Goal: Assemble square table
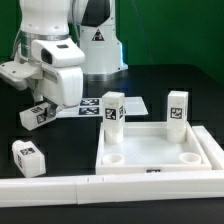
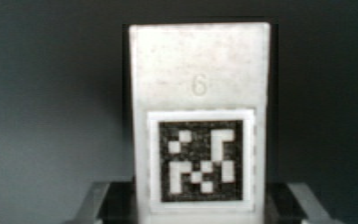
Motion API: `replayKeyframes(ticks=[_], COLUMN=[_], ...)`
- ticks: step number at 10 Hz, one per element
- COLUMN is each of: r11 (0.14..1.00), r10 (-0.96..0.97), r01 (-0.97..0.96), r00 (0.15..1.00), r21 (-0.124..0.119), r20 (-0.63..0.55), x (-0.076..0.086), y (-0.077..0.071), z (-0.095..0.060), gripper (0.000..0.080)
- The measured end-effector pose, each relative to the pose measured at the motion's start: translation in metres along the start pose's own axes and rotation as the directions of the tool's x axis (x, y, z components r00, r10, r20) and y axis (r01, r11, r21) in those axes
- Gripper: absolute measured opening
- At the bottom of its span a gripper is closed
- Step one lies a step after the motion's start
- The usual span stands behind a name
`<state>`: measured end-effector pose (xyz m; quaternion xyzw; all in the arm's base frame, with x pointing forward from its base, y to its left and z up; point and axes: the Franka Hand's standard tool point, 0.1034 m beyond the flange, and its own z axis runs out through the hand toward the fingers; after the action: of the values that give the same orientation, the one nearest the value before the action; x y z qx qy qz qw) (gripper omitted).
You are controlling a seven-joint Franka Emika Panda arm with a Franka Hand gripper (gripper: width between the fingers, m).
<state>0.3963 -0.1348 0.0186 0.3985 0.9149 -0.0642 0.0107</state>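
Note:
The white square tabletop [image 1: 160,147] lies rim-up at the exterior view's right, with round holes showing in its two near corners. Two tagged white legs [image 1: 112,110] [image 1: 177,108] stand upright at its two far corners. A third leg [image 1: 28,155] lies loose on the black table at the left. My gripper [image 1: 42,108] is left of the tabletop, shut on a fourth leg [image 1: 38,116] held just above the table. In the wrist view this leg [image 2: 202,90] fills the middle, tag facing the camera, with a finger [image 2: 105,200] on each side and my gripper [image 2: 202,205] at its near end.
The long white L-shaped rail [image 1: 60,186] runs along the front and up the right side [image 1: 212,150] of the tabletop. The marker board [image 1: 92,105] lies flat behind the gripper. The robot's base [image 1: 100,45] stands at the back.

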Motion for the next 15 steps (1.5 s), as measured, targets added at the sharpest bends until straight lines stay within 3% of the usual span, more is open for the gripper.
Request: replayKeyframes(ticks=[3,6,7,8,9,10,12,13,14,15], r11=[0.989,0.989,0.99,0.992,0.996,0.999,0.98,0.934,0.837,0.785], r10=[-0.15,-0.146,-0.143,-0.123,-0.089,-0.035,0.197,0.353,0.543,0.616], r01=[0.15,0.146,0.143,0.122,0.089,0.035,-0.196,-0.349,-0.538,-0.611], r00=[0.989,0.989,0.99,0.992,0.996,0.999,0.979,0.934,0.839,0.787], r21=[0.01,0.012,0.012,0.012,0.012,0.007,-0.034,-0.072,-0.099,-0.104], r20=[0.008,0.009,0.008,0.008,0.009,0.015,0.043,0.05,0.034,0.024], x=[-0.001,-0.001,-0.001,-0.001,-0.001,-0.003,-0.012,-0.015,-0.008,-0.002], y=[-0.004,-0.005,-0.005,-0.005,-0.005,-0.004,0.004,0.016,0.033,0.041], z=[0.001,0.001,0.001,0.001,0.001,-0.001,-0.017,-0.027,-0.03,-0.029], gripper=[0.0285,0.0285,0.0358,0.0545,0.0545,0.0616,0.0648,0.0648,0.0648,0.0649])
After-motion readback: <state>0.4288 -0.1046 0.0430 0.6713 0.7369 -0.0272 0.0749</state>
